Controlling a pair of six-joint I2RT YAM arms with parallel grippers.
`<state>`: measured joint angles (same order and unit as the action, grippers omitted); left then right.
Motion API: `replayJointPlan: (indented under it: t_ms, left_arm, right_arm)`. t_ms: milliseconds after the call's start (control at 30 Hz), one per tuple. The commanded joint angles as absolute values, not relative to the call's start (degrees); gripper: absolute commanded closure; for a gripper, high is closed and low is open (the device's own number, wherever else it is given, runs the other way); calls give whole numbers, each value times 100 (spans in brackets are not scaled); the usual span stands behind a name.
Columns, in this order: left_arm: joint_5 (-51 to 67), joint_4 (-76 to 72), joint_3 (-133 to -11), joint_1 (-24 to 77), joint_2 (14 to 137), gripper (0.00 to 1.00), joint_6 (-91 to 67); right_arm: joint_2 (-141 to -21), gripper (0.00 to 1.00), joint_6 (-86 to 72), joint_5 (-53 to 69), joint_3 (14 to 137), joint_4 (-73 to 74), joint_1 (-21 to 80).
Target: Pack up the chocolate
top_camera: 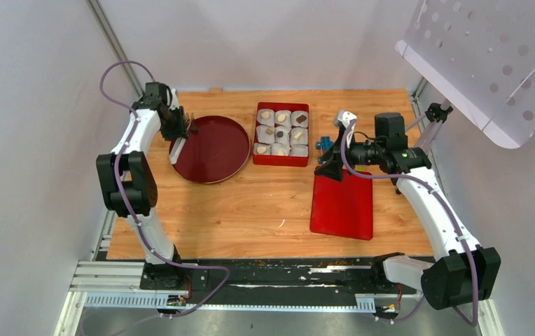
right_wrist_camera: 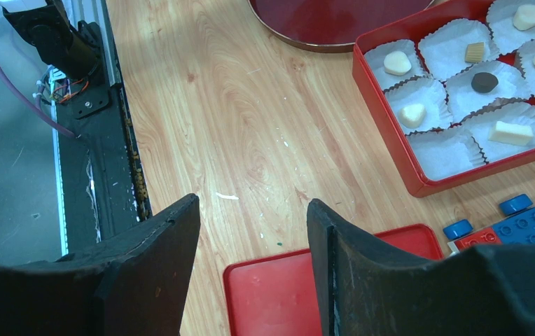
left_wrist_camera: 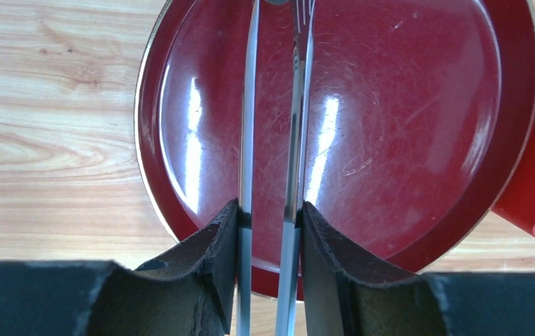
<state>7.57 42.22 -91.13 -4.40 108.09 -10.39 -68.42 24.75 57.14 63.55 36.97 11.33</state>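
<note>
The wooden table (top_camera: 251,210) carries a round dark-red tray (top_camera: 216,150) on the left. A flat red lid (top_camera: 343,206) lies near and to the right, and a red box (top_camera: 281,162) sits just right of the tray at the far side.

The left gripper (left_wrist_camera: 270,210) hangs over the tray's left rim, its fingers pinching thin metal tongs (left_wrist_camera: 251,105) whose two blades reach out above the tray. The right gripper (right_wrist_camera: 253,203) hovers over the lid's far-left corner with its fingers spread and holding nothing.

White paper cups (right_wrist_camera: 443,154) line the box. The chocolate (right_wrist_camera: 484,82) sits in these cups: two dark pieces among several pale ones, with at least one cup bare. Blue toy blocks (right_wrist_camera: 531,224) lie just right of the box.
</note>
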Motion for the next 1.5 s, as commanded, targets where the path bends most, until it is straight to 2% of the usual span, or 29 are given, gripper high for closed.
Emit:
replayJointPlan:
  t_ms: [0,400,933,1000,1133,1467]
  left_arm:
    - [937,4194,-9089,-401,10378,57,-1152]
    - [920,4216,-9042,-384,10538,48,-1692]
    - [901,4139,-9378,-371,11174,46,-1867]
    - [927,4122,-9435,-369,11245,48,-1842]
    - [1057,4078,-9501,-325,11198,61,-1748]
    - [1356,4127,-9181,-255,10435,85,-1269]
  right_arm:
    - [-6878,42,2465,5872,6352,3435,1117]
    - [-6820,42,2453,5846,6317,3467,1116]
    - [-6880,42,2453,5779,6442,3567,1119]
    - [-6880,42,2450,5771,6434,3559,1117]
    - [-6878,42,2452,5754,6434,3576,1111]
    - [-6876,42,2444,5821,6340,3450,1117]
